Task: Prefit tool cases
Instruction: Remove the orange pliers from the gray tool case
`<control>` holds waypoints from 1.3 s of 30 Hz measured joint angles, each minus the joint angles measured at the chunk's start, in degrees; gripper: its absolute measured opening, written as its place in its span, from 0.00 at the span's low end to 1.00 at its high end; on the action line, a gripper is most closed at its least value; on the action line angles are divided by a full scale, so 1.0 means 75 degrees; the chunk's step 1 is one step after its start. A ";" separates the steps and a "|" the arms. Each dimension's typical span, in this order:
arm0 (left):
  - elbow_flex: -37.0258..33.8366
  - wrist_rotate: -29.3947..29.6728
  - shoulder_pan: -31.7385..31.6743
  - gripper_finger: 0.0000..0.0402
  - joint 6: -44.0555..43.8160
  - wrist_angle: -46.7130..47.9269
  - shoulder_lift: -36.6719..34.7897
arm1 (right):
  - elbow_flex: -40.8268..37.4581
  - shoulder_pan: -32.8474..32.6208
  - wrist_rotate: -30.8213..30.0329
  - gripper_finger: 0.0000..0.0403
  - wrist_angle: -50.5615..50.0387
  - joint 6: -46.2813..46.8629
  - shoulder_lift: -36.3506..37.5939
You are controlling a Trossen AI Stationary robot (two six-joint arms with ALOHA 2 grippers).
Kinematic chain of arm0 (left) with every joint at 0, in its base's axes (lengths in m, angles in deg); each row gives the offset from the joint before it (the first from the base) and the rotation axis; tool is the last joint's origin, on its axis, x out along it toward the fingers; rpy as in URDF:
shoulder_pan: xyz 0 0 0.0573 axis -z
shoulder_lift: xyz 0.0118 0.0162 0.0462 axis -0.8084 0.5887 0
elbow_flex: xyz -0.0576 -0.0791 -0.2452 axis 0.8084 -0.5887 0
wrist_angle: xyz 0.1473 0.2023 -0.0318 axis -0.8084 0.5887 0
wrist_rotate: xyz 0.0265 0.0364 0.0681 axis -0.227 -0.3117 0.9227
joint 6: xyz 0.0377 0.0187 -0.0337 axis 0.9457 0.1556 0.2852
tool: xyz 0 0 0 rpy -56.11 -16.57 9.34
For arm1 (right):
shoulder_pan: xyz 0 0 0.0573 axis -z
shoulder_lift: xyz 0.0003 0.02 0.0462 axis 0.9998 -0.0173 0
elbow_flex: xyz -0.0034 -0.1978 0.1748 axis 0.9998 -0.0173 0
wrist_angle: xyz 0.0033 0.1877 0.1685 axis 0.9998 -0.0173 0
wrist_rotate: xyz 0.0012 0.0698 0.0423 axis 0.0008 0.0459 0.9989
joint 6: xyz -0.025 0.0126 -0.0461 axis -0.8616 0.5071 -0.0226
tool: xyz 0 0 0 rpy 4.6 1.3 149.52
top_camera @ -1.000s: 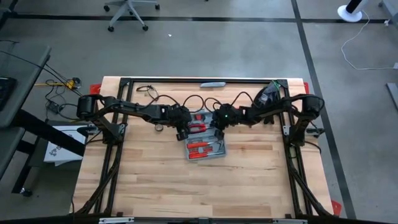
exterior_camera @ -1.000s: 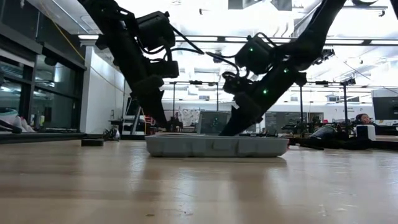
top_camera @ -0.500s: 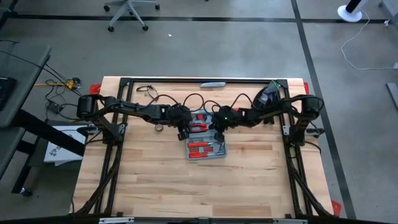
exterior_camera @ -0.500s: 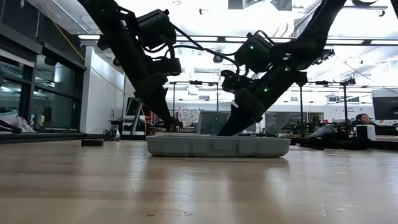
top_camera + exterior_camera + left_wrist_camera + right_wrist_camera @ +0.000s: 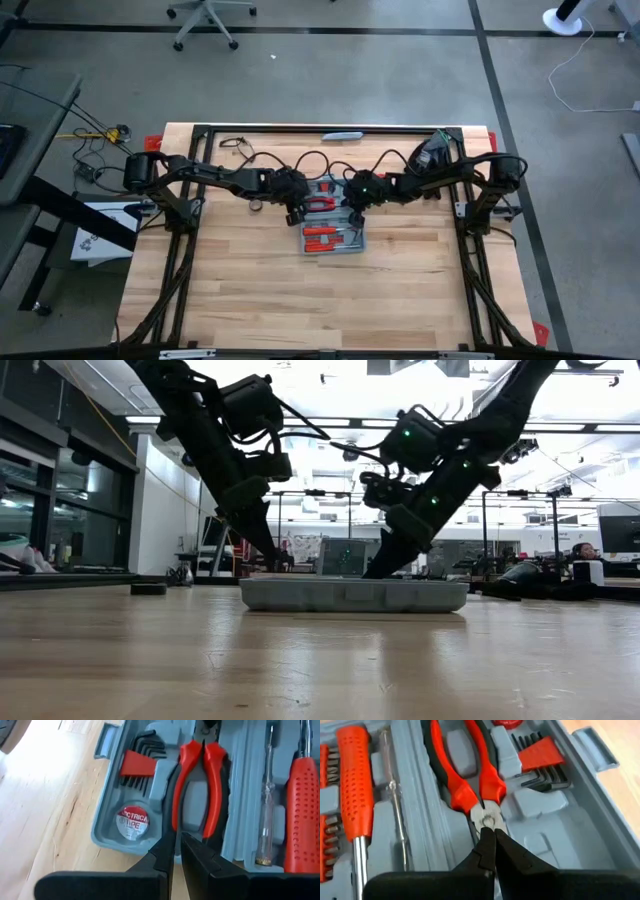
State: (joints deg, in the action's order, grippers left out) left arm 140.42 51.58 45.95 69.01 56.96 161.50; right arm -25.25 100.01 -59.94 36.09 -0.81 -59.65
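The grey-blue tool case point(image 5: 356, 247) lies open and flat on the wooden table, its wall low in the low view point(image 5: 350, 595). Red-handled pliers point(image 5: 207, 785) sit in a slot of its far half. My left gripper point(image 5: 177, 837) reaches down from the table's left, fingers nearly together at the pliers' handle end. My right gripper point(image 5: 490, 832) comes from the right, shut, with its tips at the pliers' metal head point(image 5: 487, 817). My left gripper has its fingertips point(image 5: 167, 842) at the free end of one pliers handle point(image 5: 173, 822), slanting down from the table's left and closed just beside it. The pliers lie flat in their slot. My right gripper touches the pliers' metal head point(image 5: 481, 814) with its shut fingertips, slanting down from the table's right.
The case also holds a hex key set point(image 5: 140, 760), a tape roll point(image 5: 132, 820), a thin tester screwdriver point(image 5: 265, 805) and a red-handled screwdriver point(image 5: 302, 810). A small black ring point(image 5: 257, 205) lies left of the case. A grey object point(image 5: 343, 135) lies at the far edge.
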 joint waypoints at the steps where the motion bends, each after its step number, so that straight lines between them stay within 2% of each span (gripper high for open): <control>1: 0.0000 -0.0005 0.0008 0.07 0.0000 -0.0004 0.0000 | -0.0009 -0.0012 -0.0014 0.00 -0.0087 -0.0006 0.0123; 8: 0.0000 0.0004 0.0044 0.07 0.0000 -0.0003 0.0000 | -0.0040 -0.0282 -0.0580 0.00 -0.0213 -0.0259 0.1109; 13: 0.0000 0.0006 0.0044 0.07 0.0001 -0.0045 0.0000 | -0.0051 -0.0245 -0.0617 0.00 -0.0791 -0.0211 0.1222; 18: 0.0000 0.0006 0.0044 0.07 0.0041 -0.0229 0.0000 | -0.0046 -0.0253 -0.0457 0.00 -0.1062 -0.0198 0.0994; 33: 0.0000 -0.0229 0.0044 0.07 0.0536 -0.0696 0.0119 | 0.0018 -0.0166 -0.0334 0.00 -0.0796 0.0008 0.0142; 39: 0.0000 -0.0559 0.0038 0.14 0.0800 -0.0815 0.0601 | 0.0008 -0.0157 -0.0334 0.00 -0.0783 0.0024 0.0116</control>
State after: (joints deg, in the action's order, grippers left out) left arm 140.42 47.39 46.23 75.01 50.84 166.00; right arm -25.19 98.83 -62.44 30.21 -0.63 -58.78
